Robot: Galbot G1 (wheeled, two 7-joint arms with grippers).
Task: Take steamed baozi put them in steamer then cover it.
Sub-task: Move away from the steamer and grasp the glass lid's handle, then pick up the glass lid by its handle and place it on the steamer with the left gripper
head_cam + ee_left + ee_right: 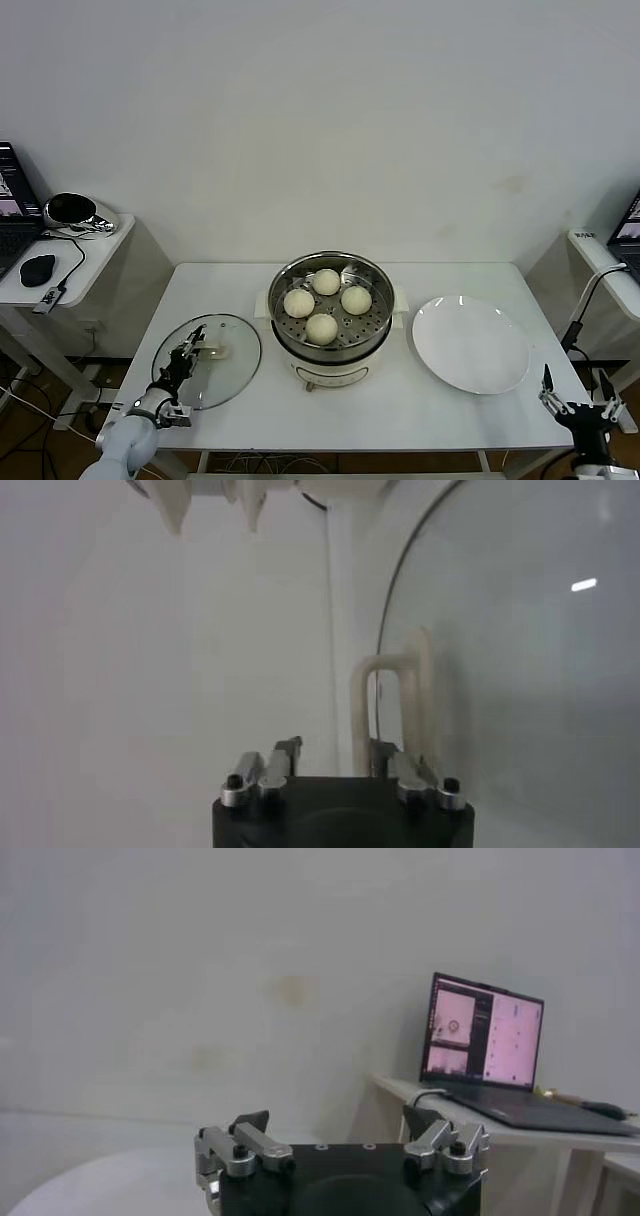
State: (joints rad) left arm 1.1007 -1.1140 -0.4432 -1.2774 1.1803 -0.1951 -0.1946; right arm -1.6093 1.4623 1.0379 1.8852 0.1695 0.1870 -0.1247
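Note:
Four cream-white baozi [321, 328] sit in the shiny steel steamer [376, 332], which stands on its cream pot base [330, 373] at the table's middle. The clear glass cover [228, 378] lies flat on the table to the steamer's left, its cream handle [214, 351] facing up. My left gripper [188, 352] is open just above the cover at the handle. In the left wrist view one leg of the handle [362, 710] stands between the open fingers of the gripper [335, 755]. My right gripper [577, 402] is open and empty off the table's front right corner.
A flat white plate [470, 345] lies to the right of the steamer; its edge shows in the right wrist view [90, 1183]. Side tables with laptops stand at far left [60, 265] and far right [485, 1043].

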